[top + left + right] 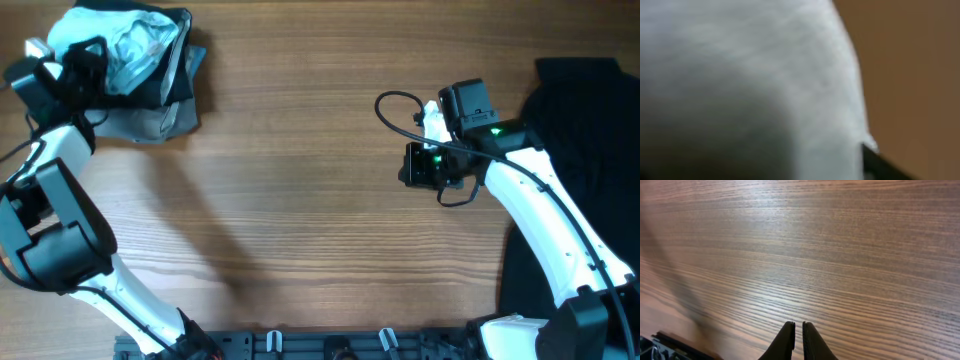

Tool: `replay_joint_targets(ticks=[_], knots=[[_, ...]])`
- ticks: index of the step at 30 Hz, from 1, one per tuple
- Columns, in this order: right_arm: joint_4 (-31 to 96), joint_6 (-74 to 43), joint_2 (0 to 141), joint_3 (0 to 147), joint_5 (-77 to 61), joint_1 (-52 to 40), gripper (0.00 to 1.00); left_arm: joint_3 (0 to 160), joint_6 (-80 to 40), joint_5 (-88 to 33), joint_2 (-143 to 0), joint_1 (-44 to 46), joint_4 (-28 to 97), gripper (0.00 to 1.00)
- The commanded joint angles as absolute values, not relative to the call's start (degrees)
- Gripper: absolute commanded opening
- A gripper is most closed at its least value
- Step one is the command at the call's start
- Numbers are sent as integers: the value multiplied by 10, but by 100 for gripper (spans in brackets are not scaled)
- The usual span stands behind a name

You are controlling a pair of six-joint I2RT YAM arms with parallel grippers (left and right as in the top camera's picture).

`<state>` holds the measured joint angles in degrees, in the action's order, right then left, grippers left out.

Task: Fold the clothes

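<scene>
The light blue t-shirt (135, 45) lies bunched at the table's far left corner, on top of a stack of folded dark garments. My left gripper (88, 55) is opening above the shirt's left side. In the left wrist view, blurred pale fabric (765, 75) fills about the left two thirds of the frame. My right gripper (412, 165) is shut and empty over bare wood right of centre. Its closed fingertips (798, 326) show in the right wrist view.
Folded black and grey garments (165, 115) lie under the shirt. A large black garment (590, 110) covers the table's right edge, under the right arm. A black cable loops by the right wrist (395, 105). The wooden tabletop (300, 200) spans the middle.
</scene>
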<state>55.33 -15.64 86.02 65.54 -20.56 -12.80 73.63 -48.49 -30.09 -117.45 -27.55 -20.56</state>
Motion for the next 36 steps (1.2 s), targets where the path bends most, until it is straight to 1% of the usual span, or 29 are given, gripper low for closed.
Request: replay_joint_targets(ticks=[1, 7, 11, 12, 14, 15, 17, 19, 21, 22, 25, 27, 28, 29, 30, 33, 36], knots=[[556, -167, 853, 663, -214, -128, 11, 742, -413, -351, -1153, -307, -167, 100], [555, -165, 853, 663, -214, -128, 11, 742, -299, -364, -1067, -349, -24, 100], [550, -165, 853, 663, -214, -128, 11, 742, -260, -364, -979, -363, 29, 99], [549, -165, 853, 663, -214, -128, 11, 742, -251, -364, -954, -363, 37, 96], [549, -165, 853, 663, -214, -128, 11, 742, -238, -371, -915, -357, 46, 86], [549, -165, 853, 663, -214, -128, 11, 742, -224, -387, -898, -352, 51, 83], [548, -165, 846, 665, -212, -128, 11, 743, -185, -420, -861, -339, 79, 82], [543, -166, 827, 668, -196, -128, 11, 749, -134, -422, -825, -320, 138, 85], [540, -166, 789, 677, -161, -128, 11, 762, -72, -413, -782, -287, 226, 88], [540, -166, 755, 688, -135, -128, 12, 772, -35, -393, -752, -258, 294, 89], [539, -150, 682, 714, -113, -128, 17, 793, 20, -343, -699, -197, 419, 93], [538, -127, 635, 730, -113, -128, 23, 805, 40, -298, -668, -156, 485, 98], [538, -102, 605, 740, -113, -128, 32, 808, 42, -272, -651, -132, 514, 100], [538, -81, 581, 747, -113, -128, 57, 808, 41, -243, -629, -101, 544, 100], [537, -54, 552, 750, -113, -128, 100, 808, 41, -227, -611, -76, 571, 100], [538, -27, 482, 750, -113, -128, 100, 808, 41, -216, -580, -31, 631, 100], [538, -27, 434, 750, -113, -128, 100, 808, 41, -209, -559, -14, 682, 100]])
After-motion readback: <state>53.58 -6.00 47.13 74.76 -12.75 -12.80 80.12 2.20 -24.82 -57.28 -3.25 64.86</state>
